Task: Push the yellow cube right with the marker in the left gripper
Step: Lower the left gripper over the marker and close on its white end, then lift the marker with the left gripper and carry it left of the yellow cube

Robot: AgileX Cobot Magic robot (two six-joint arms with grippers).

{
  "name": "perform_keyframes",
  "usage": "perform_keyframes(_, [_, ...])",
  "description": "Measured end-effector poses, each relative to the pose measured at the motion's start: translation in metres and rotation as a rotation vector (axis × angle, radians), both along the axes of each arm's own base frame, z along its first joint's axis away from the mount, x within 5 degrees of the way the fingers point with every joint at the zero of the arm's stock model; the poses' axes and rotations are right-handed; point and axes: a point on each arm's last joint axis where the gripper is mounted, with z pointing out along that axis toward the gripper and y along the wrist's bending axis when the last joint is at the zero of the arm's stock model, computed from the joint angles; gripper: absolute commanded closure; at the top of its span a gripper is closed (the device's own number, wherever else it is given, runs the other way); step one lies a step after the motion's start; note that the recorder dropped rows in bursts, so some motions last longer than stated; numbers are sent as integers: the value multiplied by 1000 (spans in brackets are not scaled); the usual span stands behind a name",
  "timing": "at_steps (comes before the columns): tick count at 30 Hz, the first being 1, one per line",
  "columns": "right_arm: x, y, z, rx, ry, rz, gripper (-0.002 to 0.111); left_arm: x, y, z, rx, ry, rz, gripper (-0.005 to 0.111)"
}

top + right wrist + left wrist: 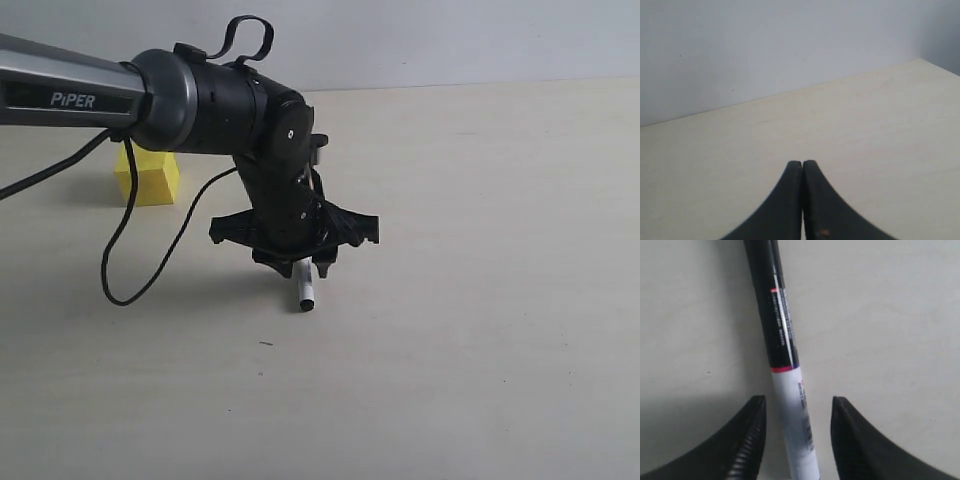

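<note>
The left tool [296,264] stands open astride the marker [781,340], gaps both sides, gripping nothing. The yellow cube [150,180] sits far left on the counter [480,350], well apart. Clamp the barrel squarely first, then meet the cube's left face low.

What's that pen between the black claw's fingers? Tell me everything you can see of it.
The marker is a slim, plastic-looking pen: a glossy black part with fine print, a thin red band, then a white barrel with a small label. It sits between the open fingers of the left claw, a gap on each side. From outside, only its white end shows below the claw.
</note>
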Motion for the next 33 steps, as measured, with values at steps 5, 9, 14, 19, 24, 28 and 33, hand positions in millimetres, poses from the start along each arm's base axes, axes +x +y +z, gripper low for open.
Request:
perform_keyframes(5, [0,0,0,0,0,0,108,0,0,-4,8,3,-2,65])
perform_keyframes(9, [0,0,0,0,0,0,108,0,0,-4,9,5,-2,65])
perform_keyframes(14, [0,0,0,0,0,0,108,0,0,-11,20,14,-3,65])
perform_keyframes(19, [0,0,0,0,0,0,108,1,0,-10,18,10,-3,99])
perform_keyframes(24, [0,0,0,0,0,0,108,1,0,-4,9,-2,-4,107])
perform_keyframes(28, [0,0,0,0,0,0,108,5,13,55,23,-159,-63,107])
perform_keyframes(33, [0,0,0,0,0,0,108,-5,68,125,278,-333,-76,107])
